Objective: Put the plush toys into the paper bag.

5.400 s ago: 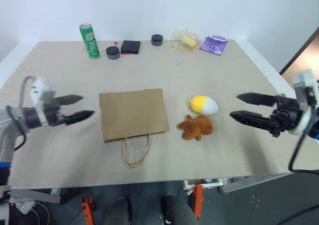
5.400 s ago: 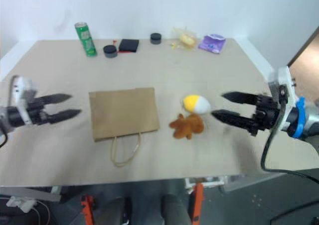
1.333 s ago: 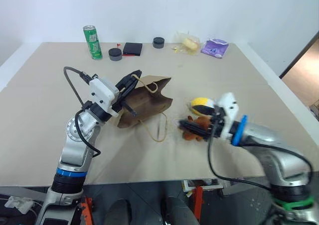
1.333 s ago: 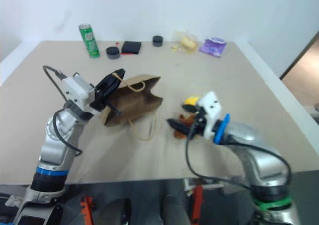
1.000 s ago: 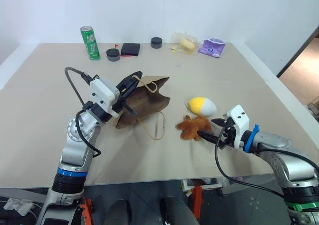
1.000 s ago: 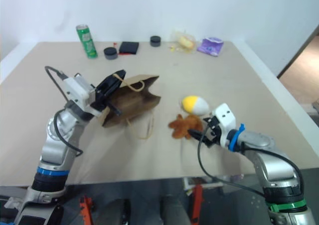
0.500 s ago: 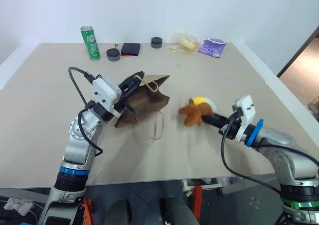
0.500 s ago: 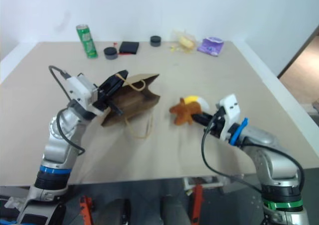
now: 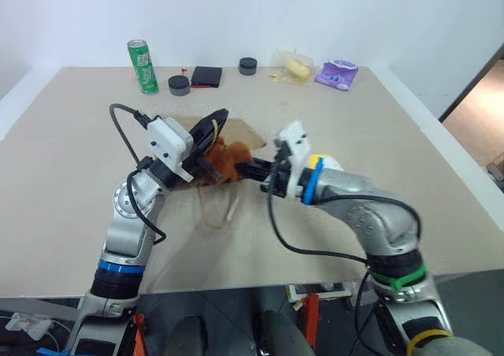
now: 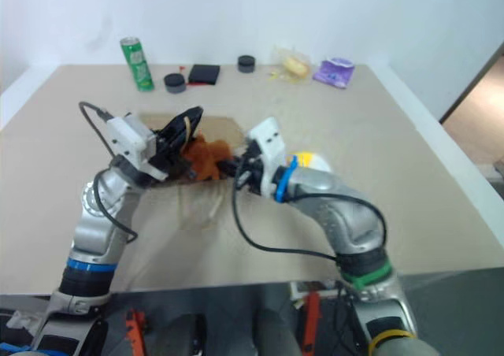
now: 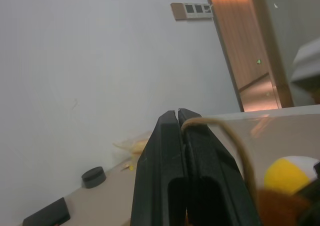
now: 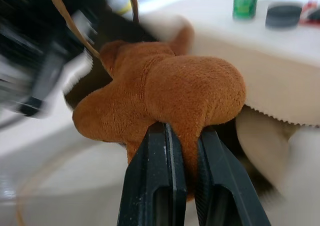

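Note:
My left gripper (image 9: pixel 220 119) is shut on a twine handle (image 11: pixel 218 126) of the brown paper bag (image 9: pixel 250 138), holding the bag's mouth up off the table. At that mouth hangs the brown furry plush toy (image 9: pixel 224 160), pinched by my shut right gripper (image 9: pixel 239 168). In the right wrist view the brown toy (image 12: pixel 170 88) bulges above the two black fingers (image 12: pixel 152 176), with the bag's paper (image 12: pixel 265 123) just behind it. The yellow and white egg-shaped toy (image 10: pixel 312 161) lies on the table, partly hidden behind my right arm.
Along the table's far edge stand a green can (image 9: pixel 142 57), two black pucks (image 9: pixel 179 83), a flat black box (image 9: pixel 206 76), a clear packet of yellow items (image 9: pixel 297 66) and a purple pouch (image 9: pixel 337 74). The bag's other twine handle (image 9: pixel 214 208) trails on the table toward me.
My right gripper shut on the brown toy, lifted it off the table and carried it left to the bag's mouth. The left gripper kept its hold on the handle.

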Motion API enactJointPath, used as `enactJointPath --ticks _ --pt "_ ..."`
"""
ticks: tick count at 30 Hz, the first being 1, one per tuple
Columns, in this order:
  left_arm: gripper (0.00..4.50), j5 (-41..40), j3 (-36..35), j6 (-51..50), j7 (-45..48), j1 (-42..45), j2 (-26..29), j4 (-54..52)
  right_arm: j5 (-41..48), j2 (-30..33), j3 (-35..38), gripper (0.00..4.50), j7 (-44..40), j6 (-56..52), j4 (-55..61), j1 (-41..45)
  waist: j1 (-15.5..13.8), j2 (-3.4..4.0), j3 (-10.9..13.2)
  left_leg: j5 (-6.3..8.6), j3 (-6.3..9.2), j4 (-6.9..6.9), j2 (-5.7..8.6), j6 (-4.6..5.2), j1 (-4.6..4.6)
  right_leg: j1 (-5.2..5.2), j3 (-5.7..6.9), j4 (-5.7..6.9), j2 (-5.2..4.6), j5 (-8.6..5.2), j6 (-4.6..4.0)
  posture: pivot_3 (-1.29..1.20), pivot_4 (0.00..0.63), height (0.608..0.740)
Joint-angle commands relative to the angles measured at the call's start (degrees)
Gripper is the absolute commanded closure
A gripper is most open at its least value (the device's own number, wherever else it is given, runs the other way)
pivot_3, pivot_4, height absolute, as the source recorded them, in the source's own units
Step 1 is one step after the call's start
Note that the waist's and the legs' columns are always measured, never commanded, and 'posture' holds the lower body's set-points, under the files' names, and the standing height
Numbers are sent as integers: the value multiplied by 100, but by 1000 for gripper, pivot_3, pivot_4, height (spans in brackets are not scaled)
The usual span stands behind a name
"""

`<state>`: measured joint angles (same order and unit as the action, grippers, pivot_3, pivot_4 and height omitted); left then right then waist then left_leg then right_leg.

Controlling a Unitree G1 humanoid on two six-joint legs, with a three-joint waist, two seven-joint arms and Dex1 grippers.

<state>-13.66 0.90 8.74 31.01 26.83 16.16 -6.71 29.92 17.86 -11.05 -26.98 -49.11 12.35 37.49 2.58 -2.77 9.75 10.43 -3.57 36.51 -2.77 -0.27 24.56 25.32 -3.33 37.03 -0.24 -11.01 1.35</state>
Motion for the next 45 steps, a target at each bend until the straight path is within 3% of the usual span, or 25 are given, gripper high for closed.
enactJointPath --ticks 1,7,14,21,26,31,38,45 --pt "4500 -7 -61 40 -90 93 -26 -236 -422 -326 -152 4492 178 335 -520 317 1 0 0 0 0 0 0 0 1 0 1 0 0 0 0 0 150 740" --pt "4500 71 -134 51 -194 103 37 -257 -566 -447 -171 4492 -30 404 -354 238 -2 0 0 0 9 0 -2 0 4 1 10 0 1 0 0 0 150 740" --pt "4500 87 -556 204 -499 451 138 -65 457 464 1028 4492 -799 245 1107 -567 -49 -1 0 1 23 0 4 -1 13 2 21 -1 -8 -6 3 0 150 740" --pt "4500 78 -784 251 -658 1191 162 201 1391 1110 2129 4492 -827 -101 1524 -689 -32 -2 2 1 23 0 1 -1 -2 -7 23 -1 -1 -7 -5 0 150 740" --pt "4500 72 -699 179 -655 1085 106 87 1408 1219 1889 4492 -675 -240 1730 -774 -8 -2 2 1 29 -7 -4 -1 -3 -6 24 0 8 -7 -6 0 150 740" --pt "4500 209 -243 254 -452 366 -59 40 1432 1460 1818 4492 -647 -403 1796 -996 -10 -2 2 2 26 -9 3 -2 0 -7 22 -1 -4 -12 -1 0 150 740" --pt "4500 158 -160 111 -450 -510 -78 -225 2018 2060 2176 4492 -802 -658 2252 -1218 -12 -5 4 1 25 -2 8 -2 1 -6 21 -2 -13 -20 -16 0 150 740" --pt "4500 -12 -249 -244 -644 -549 -162 -596 2777 2270 2212 4492 -611 -928 2695 -911 -8 -5 4 1 22 -2 3 -1 -4 -7 19 -1 -8 -18 -23 0 150 740"
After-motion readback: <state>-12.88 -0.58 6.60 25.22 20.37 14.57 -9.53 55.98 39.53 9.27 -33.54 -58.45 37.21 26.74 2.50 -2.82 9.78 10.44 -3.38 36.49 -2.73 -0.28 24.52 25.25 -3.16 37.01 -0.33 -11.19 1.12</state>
